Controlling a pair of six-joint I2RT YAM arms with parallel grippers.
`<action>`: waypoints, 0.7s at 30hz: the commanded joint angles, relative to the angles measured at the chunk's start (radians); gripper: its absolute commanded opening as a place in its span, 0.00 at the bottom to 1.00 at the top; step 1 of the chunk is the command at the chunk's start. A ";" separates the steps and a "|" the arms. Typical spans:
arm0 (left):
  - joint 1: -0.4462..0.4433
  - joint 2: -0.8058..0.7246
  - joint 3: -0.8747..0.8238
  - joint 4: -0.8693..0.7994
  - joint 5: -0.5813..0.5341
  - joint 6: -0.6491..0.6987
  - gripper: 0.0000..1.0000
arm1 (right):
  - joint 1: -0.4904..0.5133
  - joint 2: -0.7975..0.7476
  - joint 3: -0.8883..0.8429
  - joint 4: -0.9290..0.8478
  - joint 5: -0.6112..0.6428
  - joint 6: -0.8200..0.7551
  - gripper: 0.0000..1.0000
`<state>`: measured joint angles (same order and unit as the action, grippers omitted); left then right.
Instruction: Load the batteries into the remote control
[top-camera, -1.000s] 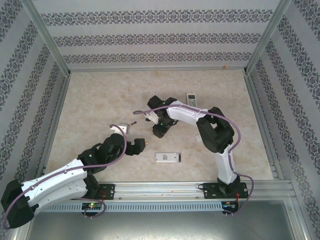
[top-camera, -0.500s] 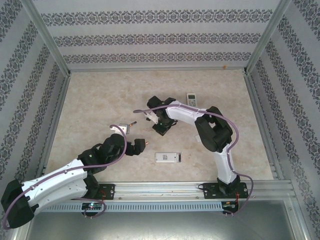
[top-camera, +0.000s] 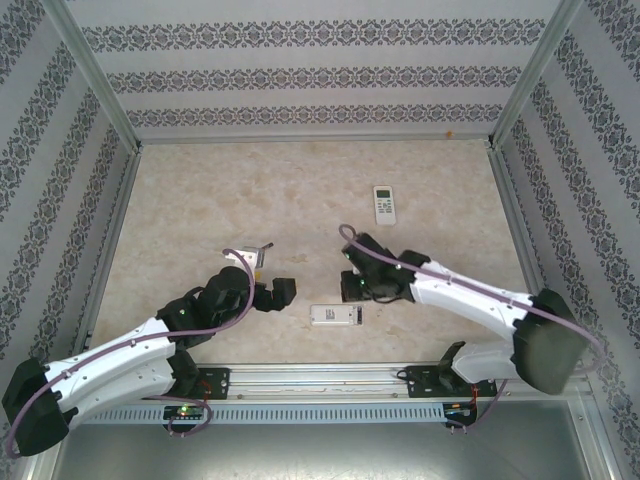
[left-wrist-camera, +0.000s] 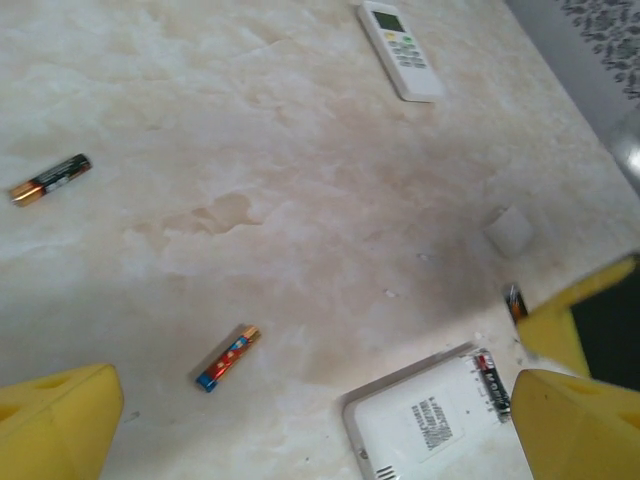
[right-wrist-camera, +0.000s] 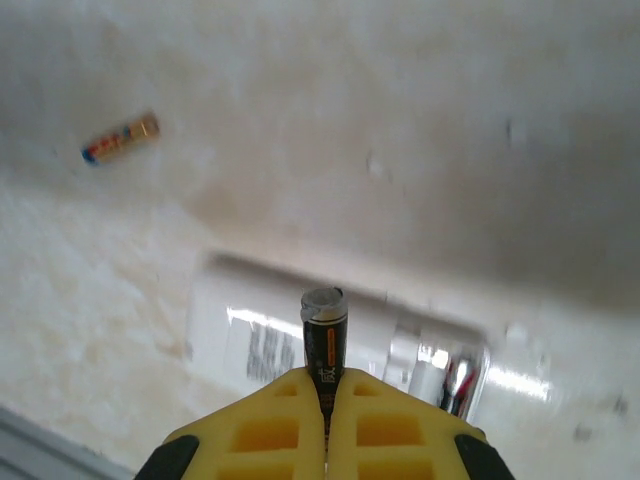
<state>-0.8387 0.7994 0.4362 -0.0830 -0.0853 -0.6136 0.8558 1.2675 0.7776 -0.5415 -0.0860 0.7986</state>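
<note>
A white remote control (top-camera: 336, 315) lies face down near the front, its battery bay (right-wrist-camera: 450, 378) open with one cell (left-wrist-camera: 492, 381) inside. My right gripper (right-wrist-camera: 325, 388) is shut on a dark battery (right-wrist-camera: 325, 325) that sticks out past the fingertips, just above the remote (right-wrist-camera: 262, 345). In the top view that gripper (top-camera: 351, 285) hovers at the remote's far edge. My left gripper (left-wrist-camera: 320, 400) stands open left of the remote (left-wrist-camera: 430, 425), nothing between its fingers (left-wrist-camera: 60, 420). A red-and-blue battery (left-wrist-camera: 227, 357) and a dark, gold-tipped battery (left-wrist-camera: 50, 178) lie loose on the table.
A second white remote (top-camera: 385, 204) lies face up at the back right, also seen as the far remote (left-wrist-camera: 398, 36). A small white piece (left-wrist-camera: 510, 230) lies on the marble top. In the left wrist view, the battery in my right gripper peeks out beside my left gripper's right finger. Patterned walls enclose the table.
My right arm has swung from the back middle toward the front and now hangs over the face-down remote, its jaws shut on a dark battery. The left gripper has turned slightly in place.
</note>
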 joint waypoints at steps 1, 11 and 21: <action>-0.007 0.007 -0.025 0.129 0.076 0.052 1.00 | 0.034 -0.046 -0.068 -0.005 0.037 0.230 0.04; -0.007 0.021 -0.030 0.172 0.107 0.042 1.00 | 0.048 0.004 -0.095 -0.006 0.020 0.226 0.05; -0.007 0.038 -0.025 0.179 0.110 0.043 1.00 | 0.053 0.081 -0.070 -0.011 0.020 0.211 0.10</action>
<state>-0.8387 0.8337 0.4187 0.0536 0.0166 -0.5827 0.8951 1.3407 0.6815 -0.5411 -0.0837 1.0039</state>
